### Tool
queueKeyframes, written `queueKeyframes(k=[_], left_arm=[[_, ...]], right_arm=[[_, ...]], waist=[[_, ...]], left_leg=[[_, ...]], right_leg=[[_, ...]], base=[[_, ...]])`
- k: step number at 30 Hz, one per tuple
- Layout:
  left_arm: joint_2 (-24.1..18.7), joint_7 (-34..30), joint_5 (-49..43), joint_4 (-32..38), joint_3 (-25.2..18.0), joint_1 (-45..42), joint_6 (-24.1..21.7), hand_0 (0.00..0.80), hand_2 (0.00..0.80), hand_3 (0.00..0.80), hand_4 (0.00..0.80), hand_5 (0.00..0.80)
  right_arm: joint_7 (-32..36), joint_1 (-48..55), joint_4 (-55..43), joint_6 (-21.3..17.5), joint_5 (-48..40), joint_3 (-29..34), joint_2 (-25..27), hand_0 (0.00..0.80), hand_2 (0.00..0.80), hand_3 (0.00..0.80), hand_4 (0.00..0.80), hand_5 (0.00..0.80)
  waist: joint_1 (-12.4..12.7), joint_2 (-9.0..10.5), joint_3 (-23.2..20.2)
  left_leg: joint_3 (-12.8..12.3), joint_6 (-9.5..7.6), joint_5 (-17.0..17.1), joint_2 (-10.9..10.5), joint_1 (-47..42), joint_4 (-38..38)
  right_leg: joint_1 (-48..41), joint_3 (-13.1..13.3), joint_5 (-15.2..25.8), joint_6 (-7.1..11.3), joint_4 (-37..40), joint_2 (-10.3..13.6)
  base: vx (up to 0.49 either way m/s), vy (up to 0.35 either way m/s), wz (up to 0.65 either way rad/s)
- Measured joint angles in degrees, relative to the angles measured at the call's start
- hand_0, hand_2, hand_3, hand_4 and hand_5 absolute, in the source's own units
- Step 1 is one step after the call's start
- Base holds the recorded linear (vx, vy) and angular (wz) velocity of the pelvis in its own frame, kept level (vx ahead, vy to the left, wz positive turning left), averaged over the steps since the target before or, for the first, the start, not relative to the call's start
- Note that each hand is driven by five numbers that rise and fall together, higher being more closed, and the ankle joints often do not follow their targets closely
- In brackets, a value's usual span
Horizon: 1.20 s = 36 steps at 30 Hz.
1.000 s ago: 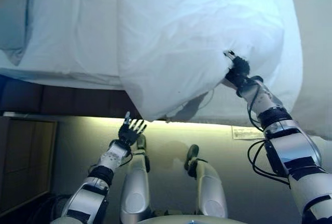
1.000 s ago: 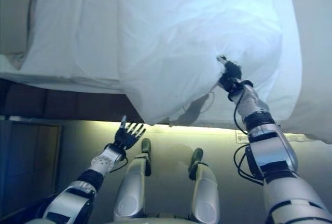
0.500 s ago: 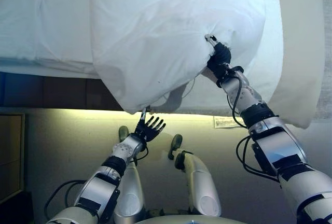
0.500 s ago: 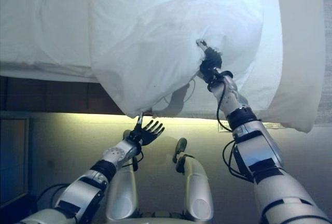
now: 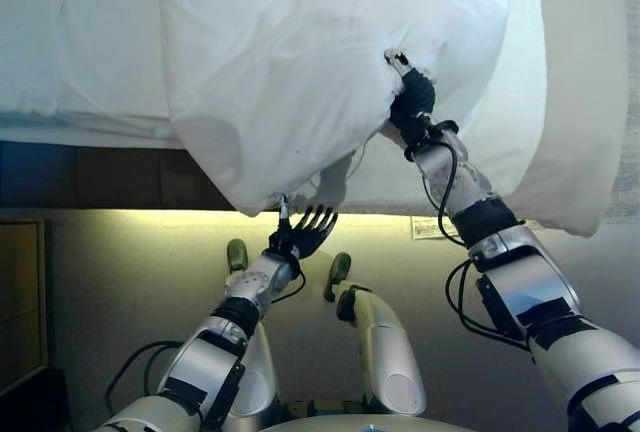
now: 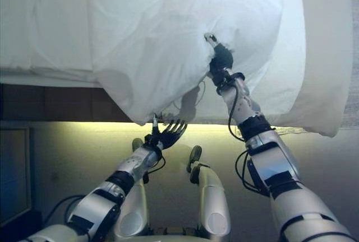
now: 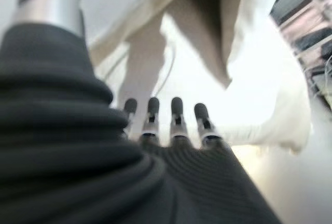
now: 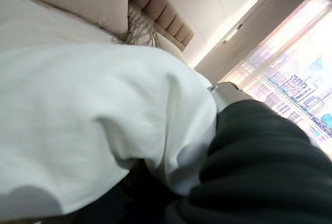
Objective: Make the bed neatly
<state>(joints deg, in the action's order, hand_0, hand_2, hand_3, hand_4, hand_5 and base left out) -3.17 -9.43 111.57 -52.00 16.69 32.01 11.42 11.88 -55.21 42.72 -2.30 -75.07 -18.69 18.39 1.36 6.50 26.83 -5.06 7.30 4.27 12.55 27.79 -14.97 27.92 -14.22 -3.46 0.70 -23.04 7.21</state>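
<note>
A white duvet (image 5: 300, 62) lies bunched over the bed and hangs past its near edge. My right hand (image 5: 410, 100) is raised against its underside, and the cloth gathers into folds where the fingers pinch it. In the right wrist view the duvet (image 8: 93, 110) drapes over that hand and hides the fingers. My left hand (image 5: 305, 232) is open with fingers spread, just below the duvet's hanging lower corner (image 5: 262, 200) and apart from it. The left wrist view shows its straight fingers (image 7: 176, 117) pointing at the hanging cloth (image 7: 207, 32).
A white sheet (image 5: 80, 52) covers the mattress to the left. A beige cover (image 5: 580, 82) hangs at the right. The dark bed base (image 5: 100, 177) runs above a lit strip of floor. A wooden panel (image 5: 20, 292) stands at far left. A beige pillow (image 8: 72, 1) lies by the headboard.
The camera has shifted. My left hand has moved right, to the duvet's hanging corner. My right hand keeps its hold and has lifted the cloth slightly.
</note>
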Motion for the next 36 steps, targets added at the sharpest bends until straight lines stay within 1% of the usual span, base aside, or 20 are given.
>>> queueKeyframes(k=[2, 7, 9, 12, 16, 20, 25, 30, 34, 36], left_arm=[[0.92, -2.58, 0.00, 1.29, -0.42, 0.12, -1.64, 0.000, 0.000, 0.000, 0.000, 0.000], [3.02, -8.55, 0.01, 5.21, -2.20, 0.77, -5.20, 0.000, 0.000, 0.000, 0.000, 0.000], [3.29, -10.94, 0.02, 6.47, -2.18, 0.91, -6.30, 0.000, 0.000, 0.000, 0.000, 0.000], [3.26, -13.24, 0.06, 7.79, -2.23, 1.00, -8.44, 0.000, 0.000, 0.000, 0.000, 0.000], [3.64, -15.97, 0.58, 9.22, -2.69, 1.08, -11.56, 0.000, 0.000, 0.000, 0.000, 0.000], [4.31, -16.43, 0.63, 10.43, -4.98, 1.71, -14.64, 0.000, 0.000, 0.000, 0.000, 0.000], [4.26, -16.41, 0.62, 12.08, -7.27, 2.65, -17.11, 0.000, 0.000, 0.000, 0.000, 0.000], [4.21, -15.37, 0.61, 12.26, -8.53, 3.06, -18.28, 0.000, 0.000, 0.000, 0.000, 0.000], [4.33, -14.56, 0.59, 12.30, -9.79, 3.08, -18.98, 0.000, 0.000, 0.000, 0.000, 0.000], [4.17, -14.04, 0.58, 12.63, -10.78, 3.06, -19.85, 0.000, 0.000, 0.000, 0.000, 0.000]], right_arm=[[0.00, 1.80, -1.13, -0.02, 0.01, 0.01, -0.70, 0.800, 0.800, 0.800, 0.800, 0.800], [0.25, 5.83, -2.93, -0.06, 0.02, 0.03, -1.25, 0.800, 0.800, 0.800, 0.800, 0.800], [0.35, 7.15, -3.99, -0.07, 0.02, 0.03, -1.34, 0.800, 0.800, 0.800, 0.800, 0.800], [0.85, 7.26, -4.42, -0.29, 0.02, 0.03, -2.03, 0.800, 0.800, 0.800, 0.800, 0.800], [2.28, 7.35, -4.52, -0.51, -0.04, 0.03, -2.17, 0.800, 0.800, 0.800, 0.800, 0.800], [2.69, 9.59, -5.45, -0.57, -0.43, 0.03, -2.28, 0.800, 0.800, 0.800, 0.800, 0.800], [3.33, 10.95, -6.88, -0.44, -0.39, 0.03, -2.66, 0.800, 0.800, 0.800, 0.800, 0.800], [3.98, 11.01, -6.88, 0.39, -0.31, 0.04, -2.86, 0.800, 0.800, 0.800, 0.800, 0.800], [4.36, 11.70, -6.85, 1.19, 0.19, 0.07, -2.86, 0.800, 0.800, 0.800, 0.800, 0.800], [4.61, 12.11, -6.85, 1.53, 0.47, 0.06, -2.91, 0.800, 0.800, 0.800, 0.800, 0.800]], waist=[[-0.64, 0.05, 0.02], [-0.82, 0.08, 0.03], [-0.91, 0.18, 0.08], [-1.79, 0.90, 0.43], [-1.87, 1.54, 0.72], [-1.90, 1.67, 0.76], [-1.90, 1.73, 0.74], [-1.78, 1.76, 0.72], [-1.77, 1.82, 0.68], [-1.36, 1.83, 0.67]], left_leg=[[-0.36, 0.00, 0.12, -0.03, -0.77, 0.49], [-0.70, 0.02, 0.14, 0.02, -1.12, 0.96], [-0.72, 0.04, 0.17, 0.04, -1.14, 1.24], [-0.77, 0.20, 0.46, 0.00, -1.18, 1.43], [-0.69, 0.21, 0.46, 0.01, -1.20, 1.48], [-0.53, 0.20, 0.46, 0.07, -2.48, 1.73], [-0.18, 0.33, 0.51, 0.29, -2.38, 2.04], [0.30, 0.52, 0.64, 0.22, -2.21, 2.29], [0.52, 0.54, 0.67, 0.16, -2.98, 2.51], [0.52, 0.64, 0.75, 0.08, -3.71, 2.64]], right_leg=[[-0.55, 0.08, 0.00, 0.00, 0.23, -0.02], [-0.63, 0.34, 0.00, 0.01, 0.51, -0.12], [-0.63, 0.30, 0.00, 0.01, 0.74, -0.19], [-0.75, 0.22, 0.00, 0.01, 0.91, -0.20], [-0.87, 0.07, 0.00, 0.01, 1.00, -0.18], [-2.34, -0.18, -0.01, 0.02, 1.47, -0.28], [-2.41, -0.46, 0.05, -0.06, 1.68, -0.70], [-2.54, -0.72, 0.07, -0.10, 2.09, -0.91], [-3.97, -1.31, 0.08, -0.10, 2.92, -0.90], [-4.97, -1.74, 0.10, -0.08, 3.13, -0.91]], base=[[0.001, -0.002, -0.02], [0.002, -0.006, -0.02], [0.000, 0.000, 0.00], [0.002, -0.008, 0.01], [0.000, 0.000, 0.00], [0.000, 0.000, 0.00], [0.000, -0.022, 0.01], [0.005, 0.001, 0.01], [0.031, 0.015, 0.06], [0.030, 0.027, 0.07]])
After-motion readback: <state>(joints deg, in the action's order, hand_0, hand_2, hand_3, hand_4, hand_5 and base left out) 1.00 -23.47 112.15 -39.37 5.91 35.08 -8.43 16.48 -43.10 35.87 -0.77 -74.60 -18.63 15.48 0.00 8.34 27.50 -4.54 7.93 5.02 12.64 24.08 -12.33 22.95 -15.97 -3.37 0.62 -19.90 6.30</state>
